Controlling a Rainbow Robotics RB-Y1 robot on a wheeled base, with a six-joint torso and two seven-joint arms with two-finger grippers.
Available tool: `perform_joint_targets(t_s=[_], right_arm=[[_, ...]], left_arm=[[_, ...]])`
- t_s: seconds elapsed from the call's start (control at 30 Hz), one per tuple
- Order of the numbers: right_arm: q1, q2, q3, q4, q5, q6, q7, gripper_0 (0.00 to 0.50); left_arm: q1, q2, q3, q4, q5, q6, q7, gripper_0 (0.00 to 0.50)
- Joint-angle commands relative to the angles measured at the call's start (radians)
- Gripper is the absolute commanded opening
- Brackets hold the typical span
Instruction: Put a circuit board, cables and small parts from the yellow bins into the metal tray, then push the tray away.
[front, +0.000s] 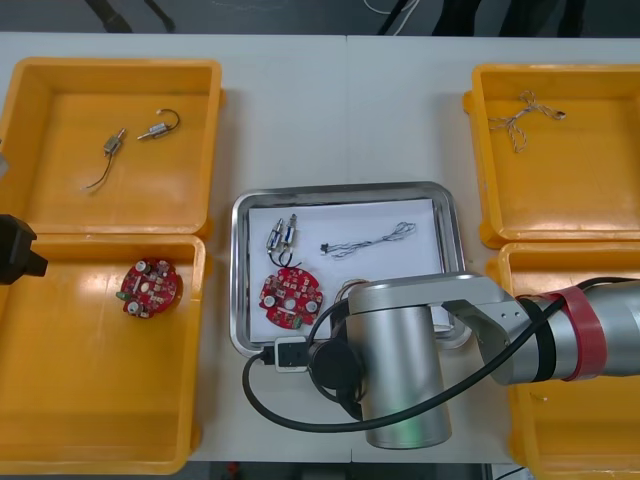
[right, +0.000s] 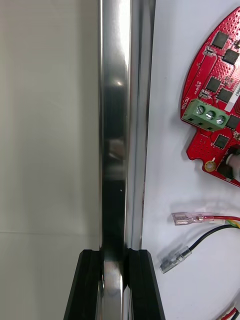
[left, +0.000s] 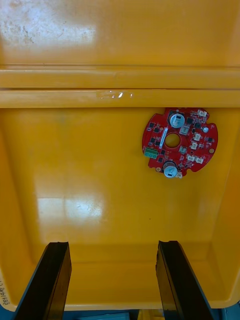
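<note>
Between the black fingers of the right claw (right: 116, 255) ran the shiny rim of the metal tray (right: 115, 125). The claw was clamped on that rim, one finger outside over the bare tabletop (right: 45, 150), the other inside over the tray's white floor. Just beside the inner finger lay a black cable (right: 205, 239) and a red cable (right: 210, 218), each ending in a clear-sleeved connector, neither touching the claw. Farther ahead of the claw on the same side rested a round red circuit board (right: 215, 95), apart from the rim. Seen from above, the right arm (front: 420, 350) covered the tray's near edge. Beyond that claw two small metal parts (front: 283, 237) lay side by side, near a thin pale cable (front: 372, 238).

Off at the table's left side, the left claw (left: 112, 245) hung over the nearer left yellow bin (left: 75, 175), its fingers standing well apart and holding nothing. Ahead of it and toward the tray's side, a second circuit board (left: 180, 142) lay flat on the bin's floor, well clear of both fingertips.
</note>
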Motion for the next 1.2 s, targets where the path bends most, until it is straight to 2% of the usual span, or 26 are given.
perform_joint_targets(t_s=[0.03, 0.53, 1.2], right_arm=[[-0.080, -0.001, 0.004, 0.039, -0.061, -0.019, -0.014, 0.000], [-0.189, 0.036, -0.033, 0.177, -0.223, -0.045, 0.016, 0.000], [-0.263, 0.047, -0.034, 0.312, -0.245, -0.136, 0.090, 0.000]], left_arm=[[0.014, 0.009, 0.033, -0.027, -0.009, 0.006, -0.066, 0.500], [0.014, 0.009, 0.033, -0.027, -0.009, 0.006, -0.066, 0.500], [0.014, 0.009, 0.033, -0.027, -0.009, 0.006, -0.066, 0.500]])
